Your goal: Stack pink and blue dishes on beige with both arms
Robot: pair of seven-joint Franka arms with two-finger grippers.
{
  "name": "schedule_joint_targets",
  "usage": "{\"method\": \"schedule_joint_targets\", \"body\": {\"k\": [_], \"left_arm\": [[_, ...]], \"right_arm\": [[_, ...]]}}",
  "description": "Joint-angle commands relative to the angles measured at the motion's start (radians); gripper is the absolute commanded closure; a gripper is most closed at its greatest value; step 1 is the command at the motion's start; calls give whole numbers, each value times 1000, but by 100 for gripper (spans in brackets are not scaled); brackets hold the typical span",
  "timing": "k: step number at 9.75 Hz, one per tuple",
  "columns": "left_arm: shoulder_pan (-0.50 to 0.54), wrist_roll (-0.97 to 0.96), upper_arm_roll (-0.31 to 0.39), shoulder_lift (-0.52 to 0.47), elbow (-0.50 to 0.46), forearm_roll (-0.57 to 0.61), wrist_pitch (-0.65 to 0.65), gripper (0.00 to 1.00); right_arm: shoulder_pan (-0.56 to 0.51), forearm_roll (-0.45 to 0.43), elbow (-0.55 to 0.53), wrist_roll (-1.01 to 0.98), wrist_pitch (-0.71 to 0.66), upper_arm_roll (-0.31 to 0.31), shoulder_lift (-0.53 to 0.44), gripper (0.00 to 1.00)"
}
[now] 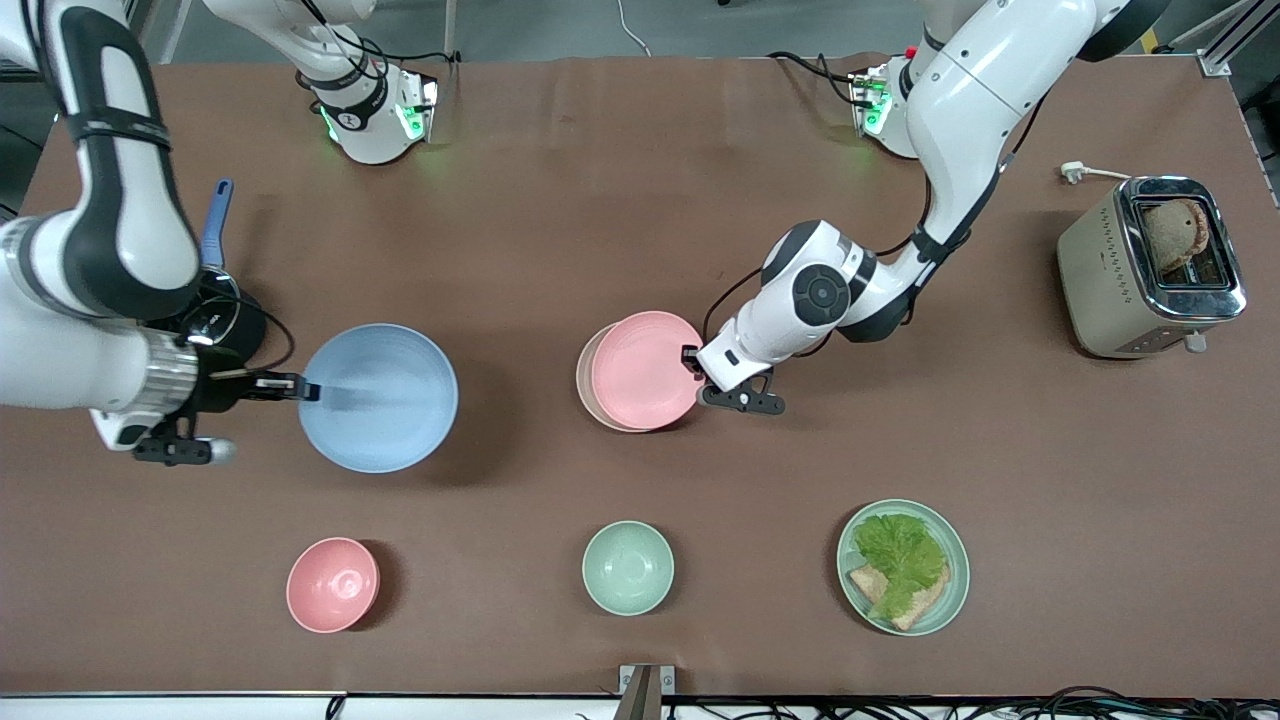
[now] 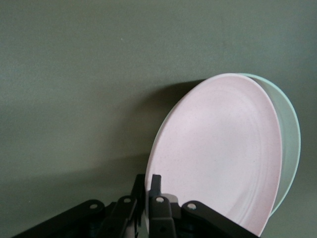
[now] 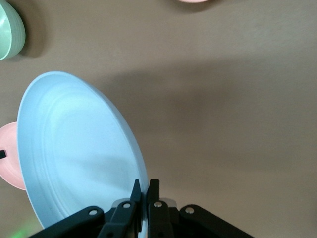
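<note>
Front view: we see the left gripper (image 1: pixel 692 362) clamped on the rim of the pink plate (image 1: pixel 645 370), which sits over the beige plate (image 1: pixel 583 380) mid-counter (image 1: pixel 640 200). The right gripper (image 1: pixel 305 390) pinches the blue plate (image 1: pixel 378 397) by its rim, toward the right arm's end.

Left wrist view: gripper (image 2: pixel 147 194) fingers shut on the pink plate (image 2: pixel 223 153) edge, w/ a second plate's rim (image 2: pixel 292 139) showing under it.

Right wrist view: gripper (image 3: pixel 143 194) closed on the blue plate (image 3: pixel 74 153) rim; the plate is tilted above the counter (image 3: pixel 223 99).

Toaster (image 1: pixel 1150 268), pink bowl (image 1: pixel 333 585), green bowl (image 1: pixel 628 567), sandwich plate (image 1: pixel 951 600)
</note>
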Motion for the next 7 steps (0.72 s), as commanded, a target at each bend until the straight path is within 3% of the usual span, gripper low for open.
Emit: {"method": "schedule_joint_targets", "body": {"k": [1,2,4,7], "left_arm": [[-17,-74,2,54,67,35,3,21],[-19,-77,-1,41,63,33,0,0],[10,-64,-12,-67,-13,35,-42,0],[91,-28,2,-333,-85,29,-289,0]], "right_arm": [[-8,-18,-115,69,77,65,-59,99],[-11,-15,-150,84,114,100,-62,99],[-11,-6,-210,183,192,194,-65,99],[-9,3,-316,360,432,390,-56,98]]}}
